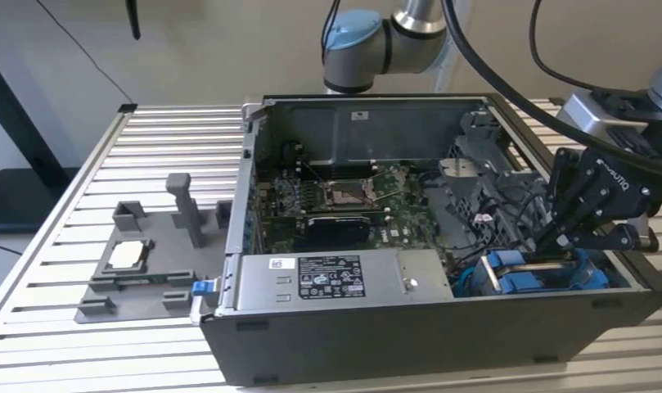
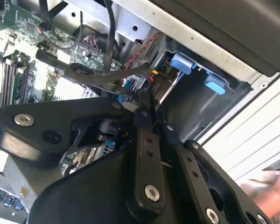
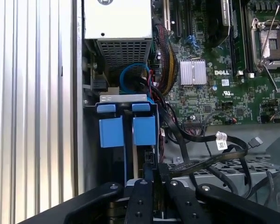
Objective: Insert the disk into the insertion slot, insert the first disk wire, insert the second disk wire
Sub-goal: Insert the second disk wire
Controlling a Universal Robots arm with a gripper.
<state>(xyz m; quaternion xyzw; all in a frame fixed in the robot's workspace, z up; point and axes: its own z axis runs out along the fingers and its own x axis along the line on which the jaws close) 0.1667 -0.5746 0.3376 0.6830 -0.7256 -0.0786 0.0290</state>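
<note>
Slot [image 3: 123, 98] — one grey bay with two blue tabs [image 3: 111, 133] — sits in a corner of the open case [image 1: 418, 344], at the exterior view's right. One gripper [image 3: 154, 170] reaches into it, fingers pressed together on a small black plug [image 2: 150, 93]. The exterior view adds one grey tray [image 1: 145, 286] on the slatted table [image 1: 177, 131]; the first wrist view shows loose black cables [image 3: 200, 137] beside the bay.

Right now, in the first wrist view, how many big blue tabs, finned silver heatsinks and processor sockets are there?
Big blue tabs on the insertion slot: 2
Finned silver heatsink: 1
Processor socket: 1
Total: 4
</note>
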